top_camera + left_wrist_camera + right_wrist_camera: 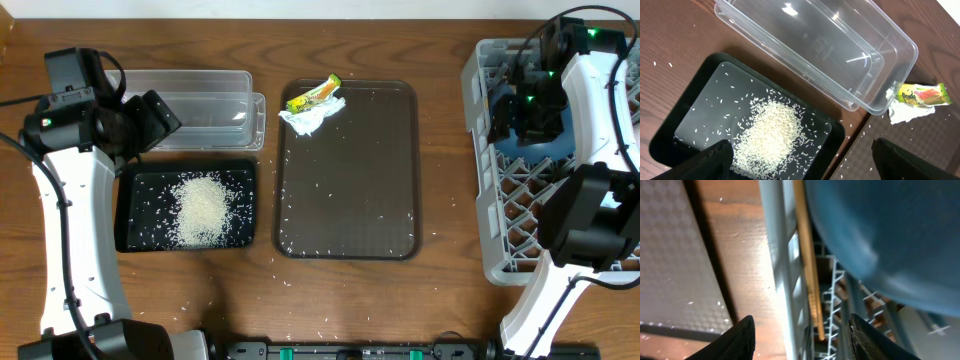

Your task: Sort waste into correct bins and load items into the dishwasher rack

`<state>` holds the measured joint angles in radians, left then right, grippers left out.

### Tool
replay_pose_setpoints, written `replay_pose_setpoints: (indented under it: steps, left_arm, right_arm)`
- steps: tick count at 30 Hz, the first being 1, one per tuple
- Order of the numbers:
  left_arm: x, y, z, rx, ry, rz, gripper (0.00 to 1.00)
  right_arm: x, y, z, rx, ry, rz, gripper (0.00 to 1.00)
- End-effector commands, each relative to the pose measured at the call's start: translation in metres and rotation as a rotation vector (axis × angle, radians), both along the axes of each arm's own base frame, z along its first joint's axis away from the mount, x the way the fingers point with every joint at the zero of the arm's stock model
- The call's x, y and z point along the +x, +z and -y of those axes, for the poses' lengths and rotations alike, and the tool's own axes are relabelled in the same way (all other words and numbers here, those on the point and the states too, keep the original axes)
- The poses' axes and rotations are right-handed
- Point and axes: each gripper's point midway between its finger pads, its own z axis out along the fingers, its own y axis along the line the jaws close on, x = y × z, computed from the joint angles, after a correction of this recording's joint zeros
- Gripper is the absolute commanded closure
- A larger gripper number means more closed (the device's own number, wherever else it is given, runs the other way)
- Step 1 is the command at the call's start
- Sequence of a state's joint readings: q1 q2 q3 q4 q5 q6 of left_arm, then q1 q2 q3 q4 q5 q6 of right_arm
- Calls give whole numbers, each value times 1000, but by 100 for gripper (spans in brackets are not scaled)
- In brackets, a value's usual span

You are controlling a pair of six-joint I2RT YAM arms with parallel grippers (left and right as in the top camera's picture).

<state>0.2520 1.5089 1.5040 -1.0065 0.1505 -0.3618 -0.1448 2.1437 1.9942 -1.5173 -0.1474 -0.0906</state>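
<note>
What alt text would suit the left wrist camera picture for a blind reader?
A heap of white rice lies in a shallow black tray, with an empty clear tub beside it. At right, a yellow-green wrapper lies against crumpled white paper; the left gripper hangs open below.

Bright, even light from above fills the overhead view, leaving only soft, faint shadows on the wooden table [330,300] and a dull sheen on the dark brown serving tray [350,180]. The left wrist view is sharp, with white glints on the clear tub [815,45] and a pale reflection across the floor of the black tray [687,107]. The right wrist view is smeared and out of focus: the dark blue dish [900,230] and grey rack [775,240] blur at close range, and a glaring patch burns on the wood beside the rack wall.
</note>
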Motion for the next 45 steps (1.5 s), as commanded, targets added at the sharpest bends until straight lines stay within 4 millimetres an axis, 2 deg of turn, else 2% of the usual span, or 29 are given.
replay_pose_setpoints:
  steps: [1,10,13,14,16,17,18,25,31,35,40,45]
  left_arm:
    - [2,7,-3,12,0,17,8]
    - [2,7,-3,12,0,17,8]
    - [2,7,-3,12,0,17,8]
    - [2,7,-3,12,0,17,8]
    - [2,8,-3,12,0,17,8]
    - [2,7,-3,12,0,17,8]
    - [2,7,-3,12,0,17,8]
    - [2,7,-3,12,0,17,8]
    - [2,7,-3,12,0,17,8]
    - [2,7,-3,12,0,17,8]
    - [2,7,-3,12,0,17,8]
    - [2,8,-3,12,0,17,8]
  right_arm:
    - [-6,21,-15,73,-28,25,43]
    - [-24,90,-70,313,0,146,45]
    - [-29,101,-87,315,31,162,44]
    - [-31,102,-95,317,38,158,44]
    - [-34,102,-110,319,49,140,36]
    - [-35,100,-118,320,62,136,10]
    - [-34,99,-126,319,81,138,1]
    - [-38,98,-189,337,214,171,1]
    - [-36,102,-230,361,296,232,1]
    - [-34,105,-249,377,341,275,1]
    - [-21,113,-269,409,292,334,1]
    - [-7,119,-288,396,330,443,1]
